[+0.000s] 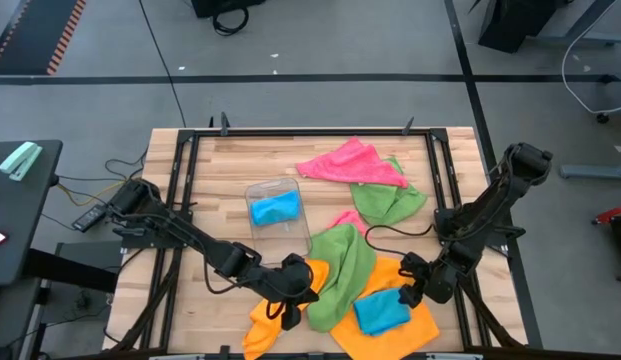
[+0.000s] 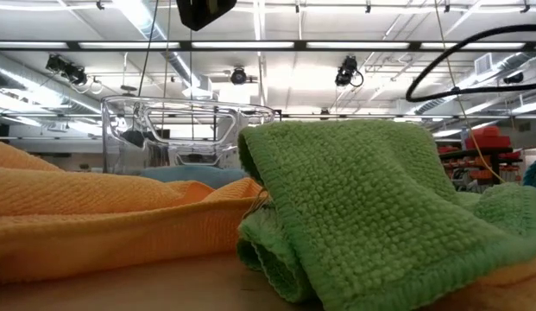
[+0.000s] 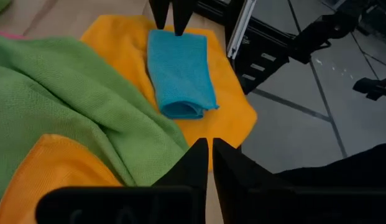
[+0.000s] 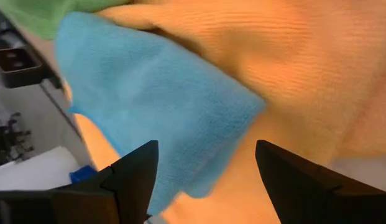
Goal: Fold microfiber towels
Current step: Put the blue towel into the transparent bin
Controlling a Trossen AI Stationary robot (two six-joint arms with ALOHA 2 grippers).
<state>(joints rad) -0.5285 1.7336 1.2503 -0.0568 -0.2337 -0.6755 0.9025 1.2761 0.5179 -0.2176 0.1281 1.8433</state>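
A folded sky-blue towel (image 1: 382,312) (image 3: 180,71) (image 4: 155,106) lies on a spread orange towel (image 1: 418,325) (image 3: 121,43) near the table's front right. A rumpled green towel (image 1: 342,272) (image 3: 62,93) (image 2: 371,207) lies draped over that orange towel and partly under a second orange one (image 1: 262,328) (image 2: 95,207). My right gripper (image 1: 410,293) (image 4: 205,174) is open, one finger on either side of the blue towel's end. My left gripper (image 1: 290,305) (image 3: 209,155) is over the green and orange towels. Its fingers are almost together, with nothing between them.
A clear plastic tray (image 1: 280,188) (image 2: 190,112) at the table's middle holds another blue towel (image 1: 275,208). A pink towel (image 1: 350,162) and a second green towel (image 1: 390,200) lie at the far right. Black frame rails (image 1: 445,190) run along the table's sides.
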